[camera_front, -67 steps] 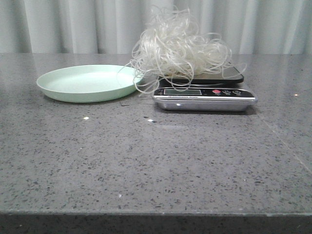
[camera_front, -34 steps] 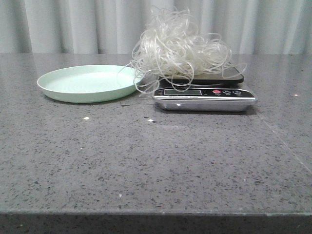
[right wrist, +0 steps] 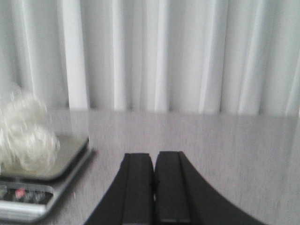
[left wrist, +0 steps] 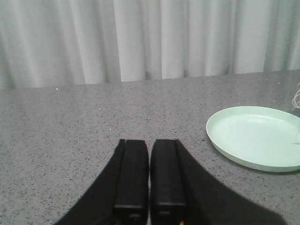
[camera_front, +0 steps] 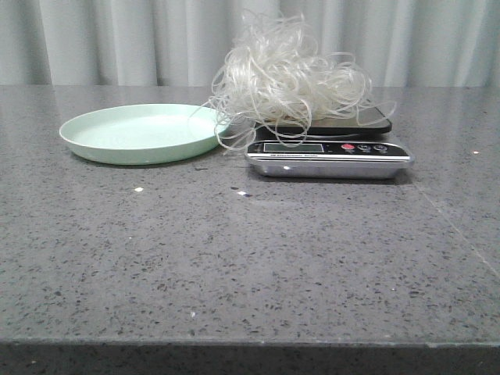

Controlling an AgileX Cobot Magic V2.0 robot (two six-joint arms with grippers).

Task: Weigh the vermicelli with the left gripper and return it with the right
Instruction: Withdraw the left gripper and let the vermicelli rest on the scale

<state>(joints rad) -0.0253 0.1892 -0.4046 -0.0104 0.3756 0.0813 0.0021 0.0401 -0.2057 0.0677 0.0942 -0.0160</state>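
Pale green plate (camera_front: pixel 141 133) bare at left on grey stone table (camera_front: pixel 234 266); vermicelli (camera_front: pixel 289 78) heaped on scale (camera_front: pixel 328 152) just beside it, strands overhanging display. Left gripper (left wrist: pixel 149 180) fingers pressed together, holding nothing; right gripper (right wrist: pixel 153 187) likewise

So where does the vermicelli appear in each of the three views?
Front view: vermicelli heaped on the scale, right of the plate.
Left wrist view: only a few strands at the picture's edge, beside the plate.
Right wrist view: blurred white heap on the scale.
Shared landmark: the vermicelli.
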